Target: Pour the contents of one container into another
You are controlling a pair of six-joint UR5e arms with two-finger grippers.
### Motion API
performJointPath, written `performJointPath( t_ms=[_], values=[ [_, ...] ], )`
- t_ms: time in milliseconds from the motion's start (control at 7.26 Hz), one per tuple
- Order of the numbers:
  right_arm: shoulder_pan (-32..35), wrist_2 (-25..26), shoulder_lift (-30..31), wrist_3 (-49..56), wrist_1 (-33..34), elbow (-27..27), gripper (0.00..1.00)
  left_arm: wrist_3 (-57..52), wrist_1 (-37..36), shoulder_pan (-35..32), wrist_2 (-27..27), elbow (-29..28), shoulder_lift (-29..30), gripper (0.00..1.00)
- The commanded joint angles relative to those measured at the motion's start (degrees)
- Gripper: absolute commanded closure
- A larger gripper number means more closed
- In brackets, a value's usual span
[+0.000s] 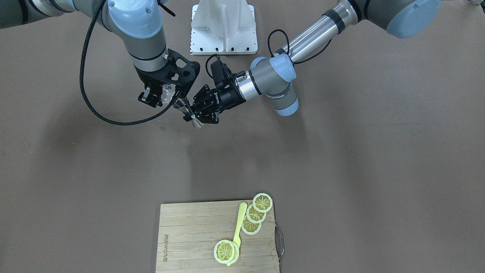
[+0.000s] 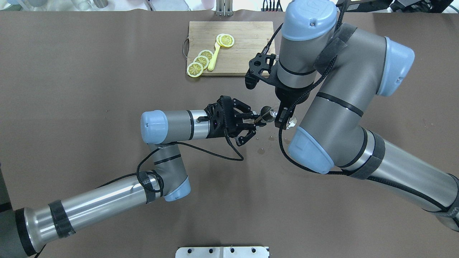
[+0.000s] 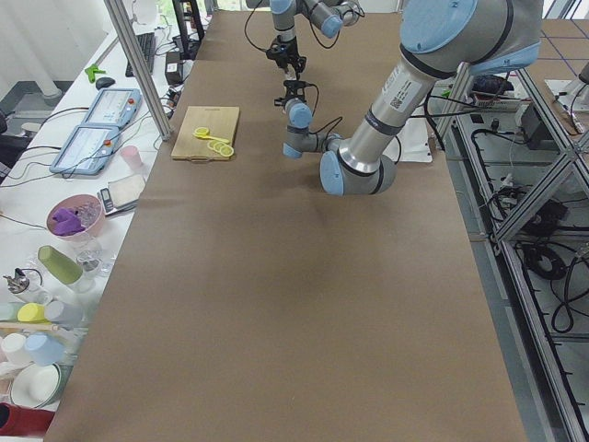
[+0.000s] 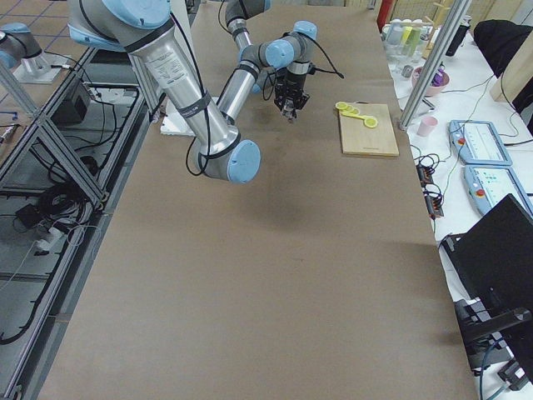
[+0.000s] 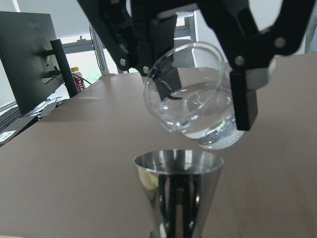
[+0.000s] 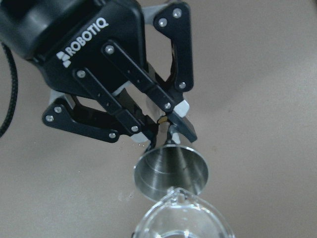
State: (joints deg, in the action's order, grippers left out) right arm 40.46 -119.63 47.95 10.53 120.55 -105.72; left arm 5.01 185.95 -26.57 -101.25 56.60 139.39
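The steel jigger (image 5: pixel 178 184), hourglass-shaped, stands upright in the air above the table. My left gripper (image 2: pixel 259 121) is shut on its narrow waist, and its fingers (image 6: pixel 174 113) clamp just below the upper cone (image 6: pixel 171 171). The clear glass cup (image 5: pixel 198 105) hangs tilted just above and beside the jigger's mouth, with clear liquid in it. My right gripper (image 1: pixel 163 96) is shut on the cup from above, one black finger (image 5: pixel 245 94) pressed on its side. No stream shows between the cup's lip and the jigger. In the front view the cup (image 1: pixel 168 93) is close beside the jigger (image 1: pixel 182 104).
A bamboo cutting board (image 2: pixel 247 39) with lemon slices (image 2: pixel 200 62) and a yellow spoon (image 2: pixel 214 57) lies at the table's far edge. A few small droplets (image 2: pixel 261 150) spot the brown table under the grippers. The white robot base plate (image 1: pixel 223 28) sits between the arms.
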Motion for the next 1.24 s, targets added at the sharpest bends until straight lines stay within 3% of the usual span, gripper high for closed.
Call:
performJointPath(
  t_ms=[0, 1102],
  values=[
    [-0.03, 0.10, -1.89, 0.02, 2.32, 1.57, 1.00, 0.00, 0.46, 0.20, 0.00, 0.00, 0.00, 1.00],
    [-0.82, 0.62, -4.18, 0.98, 8.47, 2.27, 1.00, 0.00, 0.72, 0.29, 0.00, 0.00, -0.09, 1.00]
  ],
)
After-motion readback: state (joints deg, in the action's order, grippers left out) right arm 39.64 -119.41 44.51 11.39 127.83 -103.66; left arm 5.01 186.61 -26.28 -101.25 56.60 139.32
